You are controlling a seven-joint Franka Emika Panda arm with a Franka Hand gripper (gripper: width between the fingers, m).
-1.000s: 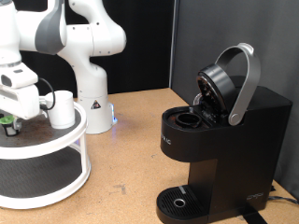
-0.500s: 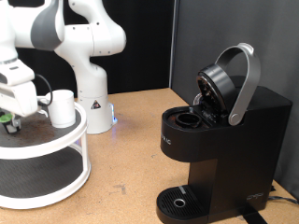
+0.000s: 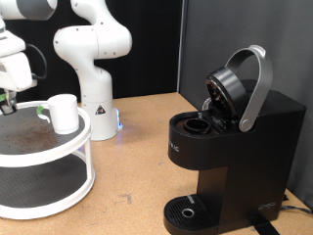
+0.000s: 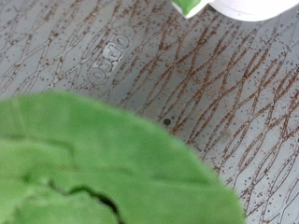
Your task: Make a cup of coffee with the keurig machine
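My gripper point(image 3: 6, 98) is at the exterior view's far left, lifted above the top tier of a round white stand point(image 3: 83, 132). It is shut on a small dark pod with a green lid point(image 3: 9, 99). In the wrist view the green lid point(image 4: 103, 159) fills the near part of the picture and hides the fingers. The white cup point(image 3: 64, 113) stands upright on the stand's top tier, to the exterior view's right of the gripper; its base shows in the wrist view point(image 4: 252, 7). The black keurig machine point(image 3: 235, 147) stands at the exterior view's right with its hinged top raised and its pod chamber point(image 3: 199, 125) open.
The stand has two tiers with a brown-speckled grey top surface point(image 4: 206, 84). The robot's white base point(image 3: 96, 103) is behind the stand. The machine's round drip tray point(image 3: 186, 209) is at its foot. A wooden tabletop point(image 3: 132, 166) lies between stand and machine.
The gripper has risen from the stand's top tier and shifted towards the exterior view's left, taking the pod up with it. The cup and the machine have not moved.
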